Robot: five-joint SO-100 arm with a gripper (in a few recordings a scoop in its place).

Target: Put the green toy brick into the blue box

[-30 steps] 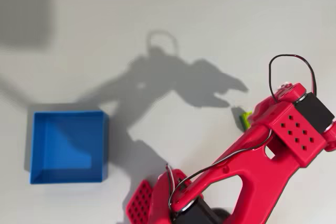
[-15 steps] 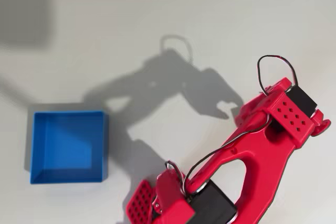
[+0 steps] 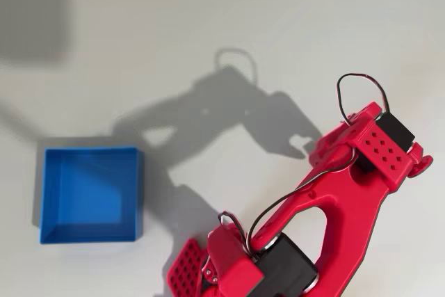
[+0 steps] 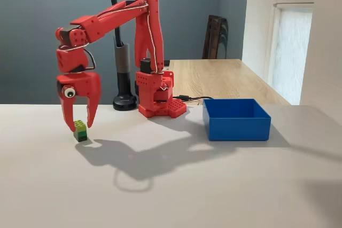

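Pale grey, the worktop [image 4: 224, 185] spreads across the fixed view and carries everything here, with a strong shadow of the arm cast over it. The red arm [image 4: 120, 17] rises from its base [image 4: 157, 97] near the back edge, folds forward and reaches down toward the left side of that view; in the overhead view the same arm [image 3: 334, 206] stretches from the bottom edge up to the right. The blue box [image 4: 236, 119] sits on the worktop to the right of the base in the fixed view, well apart from the arm's tip; from overhead the box [image 3: 49, 196] lies at the left, its floor bare. The pincer [image 4: 79, 123] points straight down with its two fingers partly closed around the green toy brick. The green toy brick [image 4: 80, 131] stands on the worktop directly beneath it, its studded top sitting between the fingertips, with the fingers flanking it on either side.
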